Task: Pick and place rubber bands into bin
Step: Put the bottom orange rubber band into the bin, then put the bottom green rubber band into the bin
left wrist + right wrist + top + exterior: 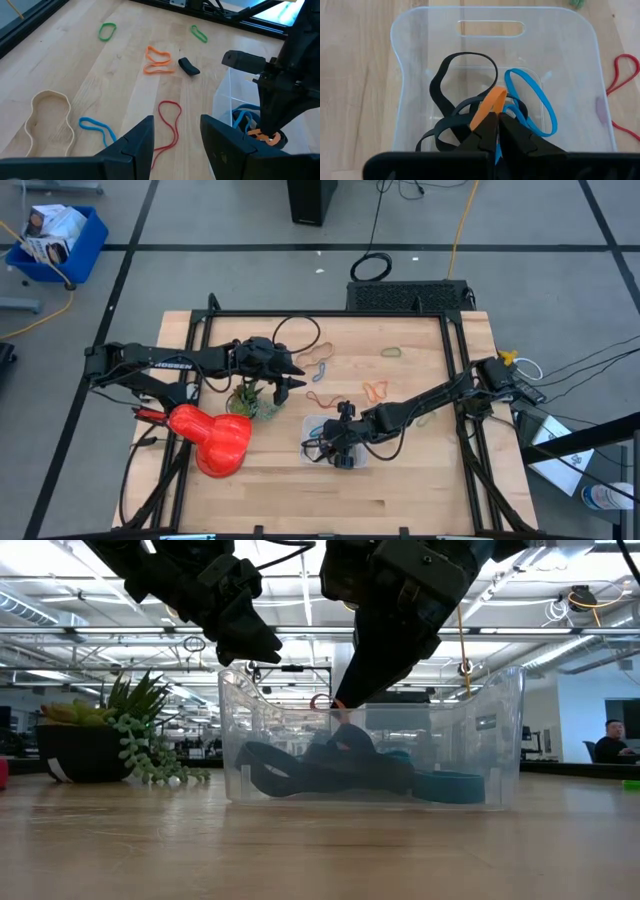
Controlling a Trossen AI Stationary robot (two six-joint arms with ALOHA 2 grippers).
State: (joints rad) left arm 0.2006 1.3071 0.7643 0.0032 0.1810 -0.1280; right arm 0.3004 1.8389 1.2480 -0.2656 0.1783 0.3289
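The clear bin holds black bands, a blue band and an orange band. On the pale wood table lie red, green and tan bands.

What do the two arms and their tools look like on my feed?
Both arms are dark, slim and jointed. The left arm carries white lettering, too small to read. Each tool has two flat black fingers tapering to tips. Black cable runs along the right arm.

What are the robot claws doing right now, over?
Right claw shut on thin orange rubber band, down inside small clear plastic bin. Left claw open, above table beside bin. Nothing in the way.
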